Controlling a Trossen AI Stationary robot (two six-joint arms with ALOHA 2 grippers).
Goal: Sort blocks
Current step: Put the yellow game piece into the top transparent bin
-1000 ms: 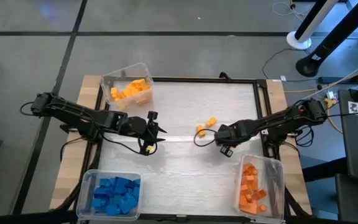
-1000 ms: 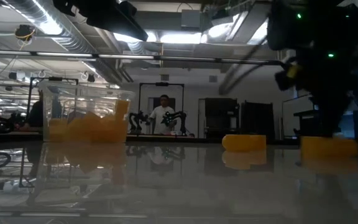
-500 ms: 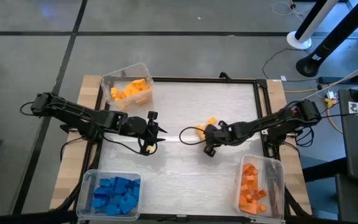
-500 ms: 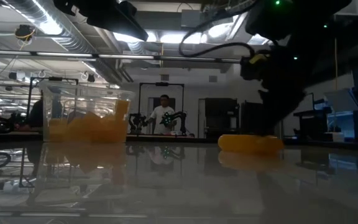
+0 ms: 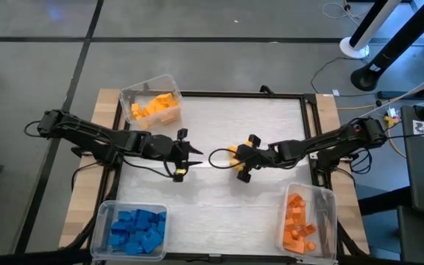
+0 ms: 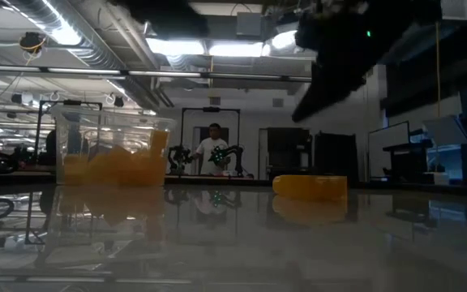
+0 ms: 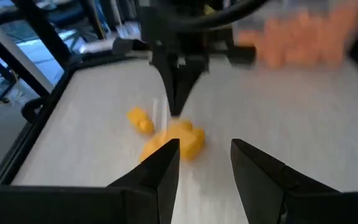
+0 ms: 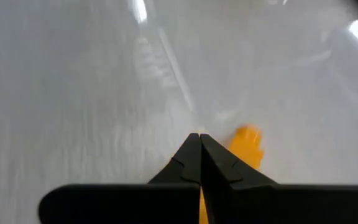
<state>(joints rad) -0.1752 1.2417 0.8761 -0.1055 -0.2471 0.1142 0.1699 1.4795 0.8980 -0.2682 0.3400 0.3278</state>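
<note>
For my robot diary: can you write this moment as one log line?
right end effector: shut, at loose yellow blocks mid-table | left end effector: open, empty, facing them

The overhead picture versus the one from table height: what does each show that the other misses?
Only the high view shows the bin of blue blocks, the bin of orange blocks and the left gripper, jaws apart. Only the low view shows a person in the room behind. Both show the bin of yellow blocks and the loose yellow blocks.
</note>
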